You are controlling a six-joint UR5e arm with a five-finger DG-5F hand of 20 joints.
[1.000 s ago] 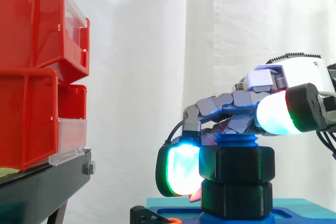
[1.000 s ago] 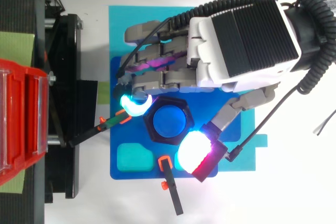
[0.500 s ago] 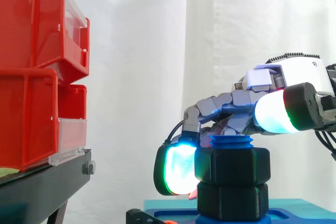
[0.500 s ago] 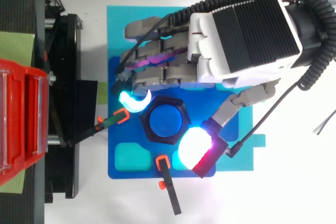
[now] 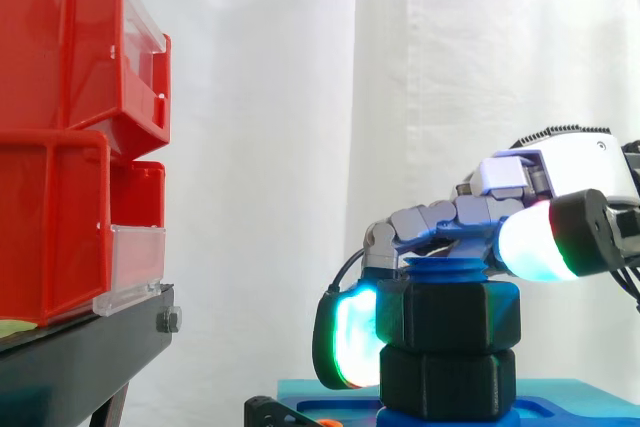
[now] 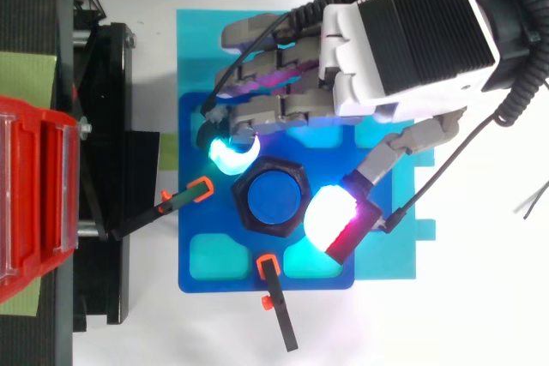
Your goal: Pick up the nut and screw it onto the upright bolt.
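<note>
Nut point(image 5: 448, 315) already sits threaded on our upright bolt point(image 6: 273, 196), its blue tip showing above; our hand point(image 6: 403, 40) pinches it, so we judge further turning remains.

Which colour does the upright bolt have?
Blue; the bolt shows best in the top view, its round top ringed by the black nut.

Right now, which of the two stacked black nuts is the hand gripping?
The upper nut: the hand's glowing pads pinch its sides; the lower nut sits beneath on the blue base.
</note>
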